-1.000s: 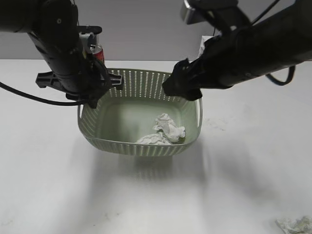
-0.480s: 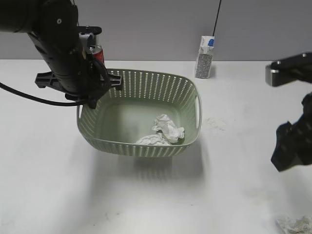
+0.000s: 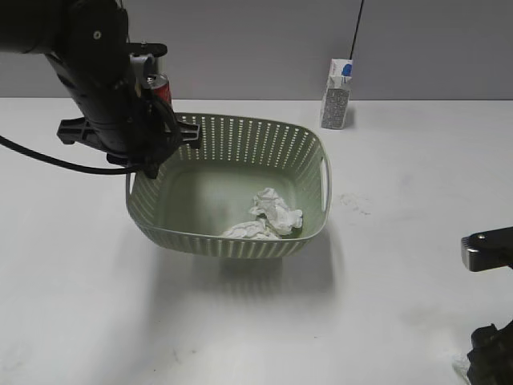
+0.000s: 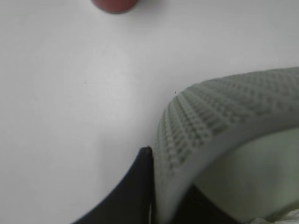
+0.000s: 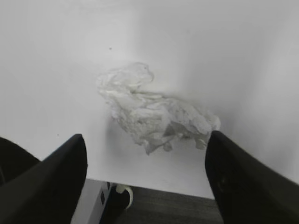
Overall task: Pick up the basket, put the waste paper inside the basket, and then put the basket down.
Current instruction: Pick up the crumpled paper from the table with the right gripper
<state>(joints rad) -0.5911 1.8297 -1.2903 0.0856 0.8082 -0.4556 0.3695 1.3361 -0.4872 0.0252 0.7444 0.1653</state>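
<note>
White tissue wad [image 5: 154, 116] lies on the table [image 5: 56, 56] between our spread right gripper [image 5: 145, 184] fingers; we should drop straight down. Left gripper [image 4: 156, 196] pinches the basket [image 3: 232, 192] rim aloft.

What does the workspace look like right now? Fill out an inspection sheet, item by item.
Surface: white table, bare around the things on it.
Job's things: basket held by its left rim, its shadow on the table below; two paper wads inside; third wad on the table near the front edge.
Clutter: white-and-blue carton upright at the back; red can behind the left arm.
Grippers: left gripper shut on the basket rim; right gripper open, fingers either side of the third wad, not touching.
Cables: black cable trailing off the left arm; thin black line above the carton.
Surroundings: plain grey wall.
</note>
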